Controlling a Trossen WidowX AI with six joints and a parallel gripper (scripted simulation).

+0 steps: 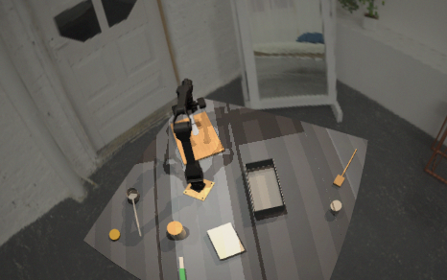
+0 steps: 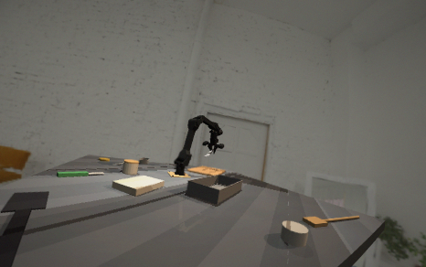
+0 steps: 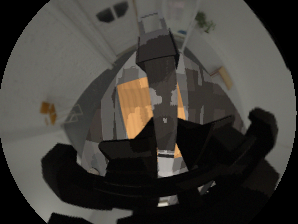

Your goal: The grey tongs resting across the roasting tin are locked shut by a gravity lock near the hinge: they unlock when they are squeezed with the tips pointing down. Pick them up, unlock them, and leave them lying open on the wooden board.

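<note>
The grey tongs (image 1: pixel 195 127) (image 2: pixel 208 154) (image 3: pixel 164 82) are off the tin, up in the air. My gripper (image 2: pixel 211 149) (image 3: pixel 160 117) is shut on them. In the exterior view their pale end slants down to the left below my fingers. In the wrist view their long body runs up from between the fingers, with a dark grey end at the top. I cannot tell whether they are locked. The wooden board (image 1: pixel 211 144) (image 2: pixel 207 171) (image 3: pixel 131 100) lies below, clearly apart from them. The roasting tin (image 1: pixel 281 196) (image 2: pixel 201 192) stands on the table with nothing across it.
Near my arm's base are a wooden cylinder (image 1: pixel 176 229) (image 2: pixel 131 167) and a cream block (image 1: pixel 225 241) (image 2: pixel 138 184). A small pot (image 1: pixel 132 193) with a long handle stands left. A pale cup (image 1: pixel 336 206) (image 2: pixel 294 234) and a wooden spatula (image 1: pixel 339 180) (image 2: pixel 315 221) are right.
</note>
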